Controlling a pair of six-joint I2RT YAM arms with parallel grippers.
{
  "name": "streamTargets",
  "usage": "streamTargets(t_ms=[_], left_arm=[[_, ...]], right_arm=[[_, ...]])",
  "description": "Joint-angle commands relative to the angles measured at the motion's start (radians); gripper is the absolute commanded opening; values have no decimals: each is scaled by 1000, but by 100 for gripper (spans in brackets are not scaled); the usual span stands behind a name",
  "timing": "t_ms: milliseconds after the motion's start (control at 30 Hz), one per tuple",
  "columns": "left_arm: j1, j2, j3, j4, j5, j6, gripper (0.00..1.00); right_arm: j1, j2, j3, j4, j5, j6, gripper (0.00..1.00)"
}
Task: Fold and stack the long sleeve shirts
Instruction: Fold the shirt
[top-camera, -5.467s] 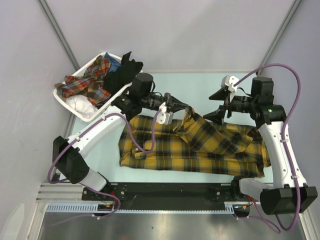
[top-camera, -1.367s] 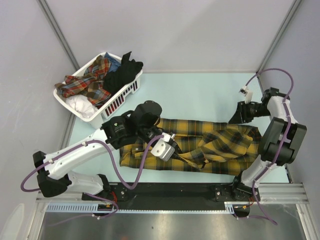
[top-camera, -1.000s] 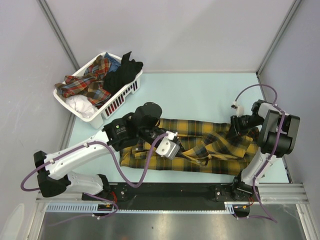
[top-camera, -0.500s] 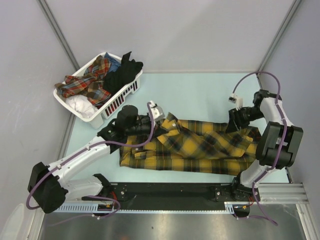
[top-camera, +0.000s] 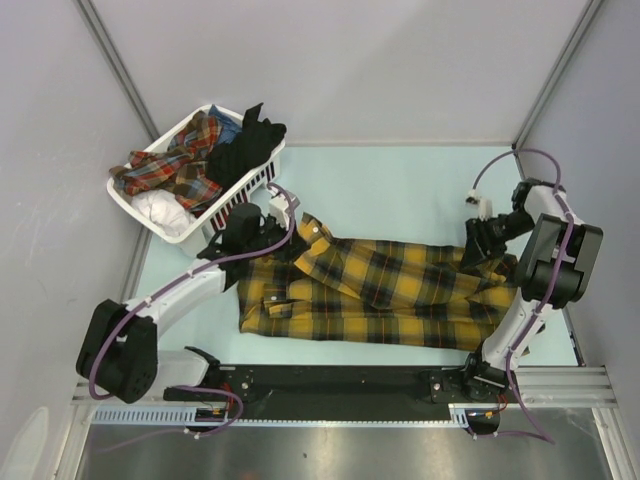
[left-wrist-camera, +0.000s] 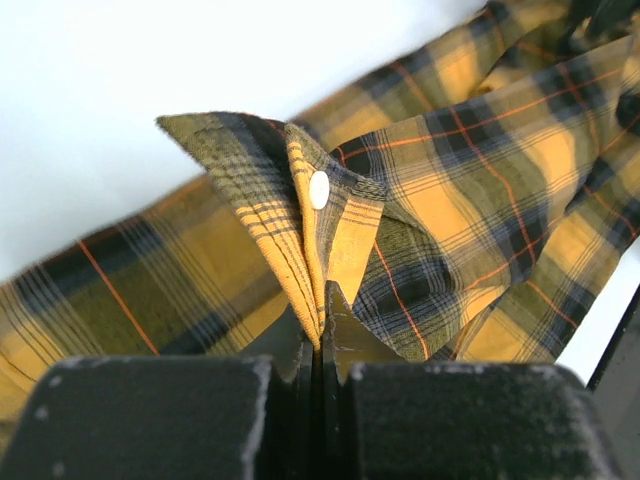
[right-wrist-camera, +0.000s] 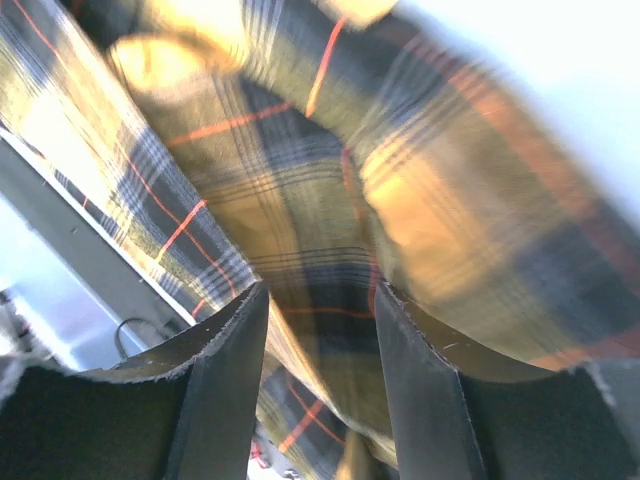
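Between the left jaws, shut tight, we are pinching a buttoned edge of the shirt (left-wrist-camera: 450, 200). We cannot tell whether it is cuff or collar. Its white button (left-wrist-camera: 319, 189) is sitting just beyond the tips, and the cloth is fanning out and drooping away past it. The right jaws are standing apart with blurred plaid lying across the gap. We cannot tell whether any of it is touching the inner faces, and nothing looks squeezed.

Seen from above, the shirt (top-camera: 400, 290) is lying stretched along the surface (top-camera: 400, 185) from one pair of jaws to the other. It is mostly flat, with the corner at the left jaws raised. A basket (top-camera: 262, 175) of other clothes is sitting just behind the left jaws, apart from the shirt.

We are judging this cloth to be light, soft and limp, so it is going to sag and trail from any single hold and will not keep a shape by itself. It is probably going to slide easily over the smooth surface and bunch if pushed. It is not fragile, though the buttons could snag.

The doubled, stitched parts (cuff, collar, hem, shoulder seam) are the firmest places, so we are favouring those, pinching thin edges rather than grabbing loose folds. For a fold, we are wanting both jaws on matching corners, keeping the span between them taut.
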Motion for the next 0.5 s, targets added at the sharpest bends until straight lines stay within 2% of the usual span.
streamTargets(t_ms=[0, 167, 200, 333, 367, 400, 467], left_arm=[[9, 15, -4, -33, -38, -60, 0], [9, 38, -4, -147, -154, -69, 0], [13, 69, 3, -219, -198, -82, 4], [40, 144, 40, -367, -203, -117, 15], [46, 149, 40, -381, -200, -117, 20], [49, 147, 42, -396, -202, -112, 37], [64, 112, 48, -401, -205, -103, 49]], right_arm=[[0, -10, 117, -100, -17, -33, 52], [11, -23, 89, -114, 46, -73, 52], [9, -24, 79, -110, 52, -71, 52], [12, -53, 71, -103, 71, -59, 52], [12, -59, 72, -102, 80, -56, 52], [14, -70, 72, -102, 85, -51, 52], [15, -107, 75, -102, 97, -43, 52]])
